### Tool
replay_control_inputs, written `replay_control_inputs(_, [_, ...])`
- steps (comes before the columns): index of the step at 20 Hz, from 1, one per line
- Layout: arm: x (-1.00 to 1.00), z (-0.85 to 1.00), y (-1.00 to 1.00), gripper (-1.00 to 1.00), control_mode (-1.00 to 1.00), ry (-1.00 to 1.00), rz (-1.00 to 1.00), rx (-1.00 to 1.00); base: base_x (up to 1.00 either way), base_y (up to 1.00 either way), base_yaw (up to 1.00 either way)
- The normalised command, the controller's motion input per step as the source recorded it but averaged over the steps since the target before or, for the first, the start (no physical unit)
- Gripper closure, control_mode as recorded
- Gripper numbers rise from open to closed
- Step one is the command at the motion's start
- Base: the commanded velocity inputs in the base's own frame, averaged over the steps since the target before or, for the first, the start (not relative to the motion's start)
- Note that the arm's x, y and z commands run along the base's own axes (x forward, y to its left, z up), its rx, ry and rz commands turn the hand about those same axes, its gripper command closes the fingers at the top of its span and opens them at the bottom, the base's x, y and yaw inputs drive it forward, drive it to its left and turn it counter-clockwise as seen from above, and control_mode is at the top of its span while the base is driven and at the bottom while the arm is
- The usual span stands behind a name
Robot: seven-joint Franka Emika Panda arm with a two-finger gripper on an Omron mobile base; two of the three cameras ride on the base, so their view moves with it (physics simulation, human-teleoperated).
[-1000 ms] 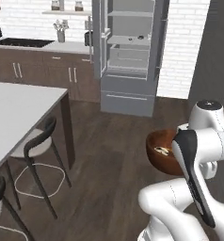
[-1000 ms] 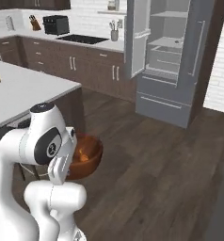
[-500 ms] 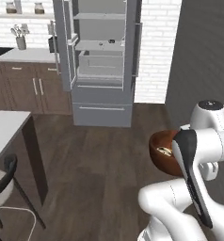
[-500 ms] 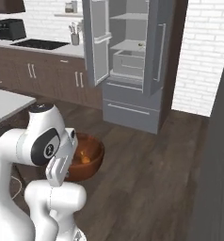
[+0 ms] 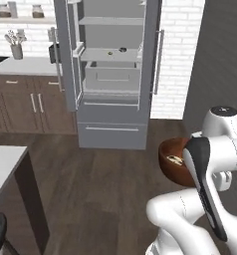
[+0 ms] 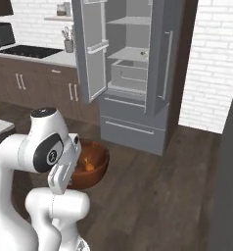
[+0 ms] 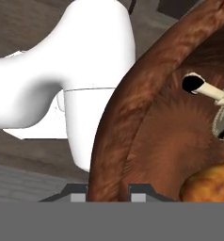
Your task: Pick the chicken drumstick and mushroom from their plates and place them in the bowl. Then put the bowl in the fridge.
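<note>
While base swung toward fridge [image 5: 110, 74], gripper [image 7: 108, 190] kept pinching bowl [image 7: 132, 113] rim.

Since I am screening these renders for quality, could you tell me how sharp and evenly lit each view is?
Left base view: soft, flat light, the fridge slightly blurred. Right base view: similar, the bowl glossy. Hand view: very close, the bowl's rim crosses it, textures coarse.

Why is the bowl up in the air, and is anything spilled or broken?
Nothing looks spilled or broken. The gripper is shut on the rim of the bowl and carries it above the floor. The chicken drumstick lies inside the bowl. The fridge ahead stands with its doors open, which suits putting the bowl in.
</note>
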Motion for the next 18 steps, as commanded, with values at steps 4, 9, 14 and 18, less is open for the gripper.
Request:
replay_control_inputs(4, [0.00,0.00,0.00,1.00,1.00,0.00,0.00,0.00,1.00,0.36,0.00])
replay_control_inputs(9, [0.00,0.00,0.00,1.00,1.00,0.00,0.00,0.00,1.00,0.40,0.00])
replay_control_inputs(14, [0.00,0.00,0.00,1.00,1.00,0.00,0.00,0.00,1.00,0.29,0.00])
replay_control_inputs(18, [0.00,0.00,0.00,1.00,1.00,0.00,0.00,0.00,0.99,0.00,0.04])
